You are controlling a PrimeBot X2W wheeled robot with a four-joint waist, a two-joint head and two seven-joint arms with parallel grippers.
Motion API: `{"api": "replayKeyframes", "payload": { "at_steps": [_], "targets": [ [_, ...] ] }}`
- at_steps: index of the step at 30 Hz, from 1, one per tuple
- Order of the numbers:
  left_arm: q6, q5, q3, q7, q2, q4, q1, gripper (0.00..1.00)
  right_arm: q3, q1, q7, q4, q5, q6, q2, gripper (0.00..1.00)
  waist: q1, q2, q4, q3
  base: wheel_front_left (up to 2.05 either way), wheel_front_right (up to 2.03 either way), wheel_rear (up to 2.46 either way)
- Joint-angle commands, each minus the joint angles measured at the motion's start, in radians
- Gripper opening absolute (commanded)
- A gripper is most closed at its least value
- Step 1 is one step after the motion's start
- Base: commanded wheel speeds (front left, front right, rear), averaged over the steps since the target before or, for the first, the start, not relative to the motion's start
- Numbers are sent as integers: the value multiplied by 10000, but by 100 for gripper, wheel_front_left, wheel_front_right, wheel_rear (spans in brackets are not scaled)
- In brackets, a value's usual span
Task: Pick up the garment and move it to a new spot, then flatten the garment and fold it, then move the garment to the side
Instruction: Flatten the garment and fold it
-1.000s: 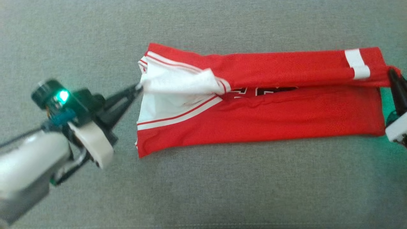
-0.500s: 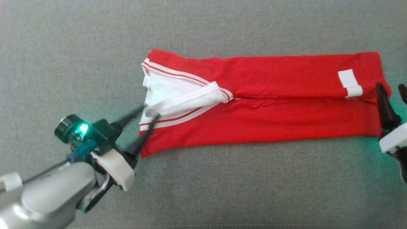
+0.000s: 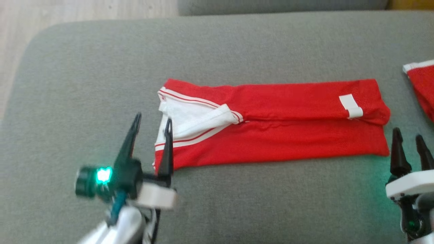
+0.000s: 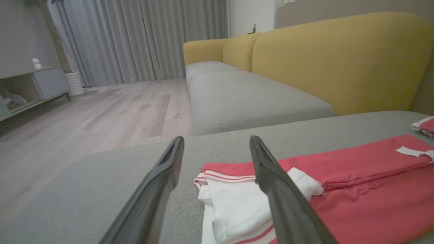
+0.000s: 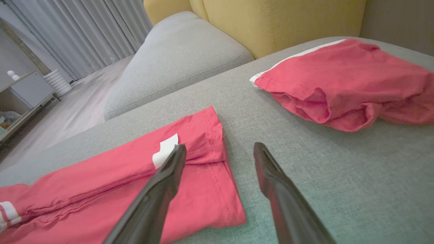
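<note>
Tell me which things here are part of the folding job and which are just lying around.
Part of the job:
red garment, folded into a long strip on the grey cushion
left gripper and right gripper, both open, one at each end of the strip

Just lying about:
second red garment, crumpled, off to the right
yellow sofa back
cabinet
curtains

The left gripper point(image 3: 153, 118), pinched on the white collar end of the garment point(image 3: 278, 139) a second ago, and the right gripper point(image 3: 408, 134), clamped at its right end, have both let go, jaws spread, and drawn back nearer. The lifted fold now lies flat.
</note>
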Motion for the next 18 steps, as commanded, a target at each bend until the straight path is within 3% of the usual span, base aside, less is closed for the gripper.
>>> {"api": "replayKeyframes", "payload": {
  "at_steps": [1,8,18],
  "targets": [
    [210,647,863,-77,-105,-487,470,100,-72,-305,-132,55,-209,65,-44,100,2,-1,255,-222,0,0,0],
    [61,2511,1796,-78,-1250,-1262,1962,100,-1328,-1279,-62,1752,-833,65,141,100,2,-1,893,-372,0,0,0],
    [-1147,3716,2732,-79,-2261,-1166,2748,100,-2760,-2767,96,4772,-2296,65,41,100,2,-1,1441,-306,0,0,0]
  ]
}}
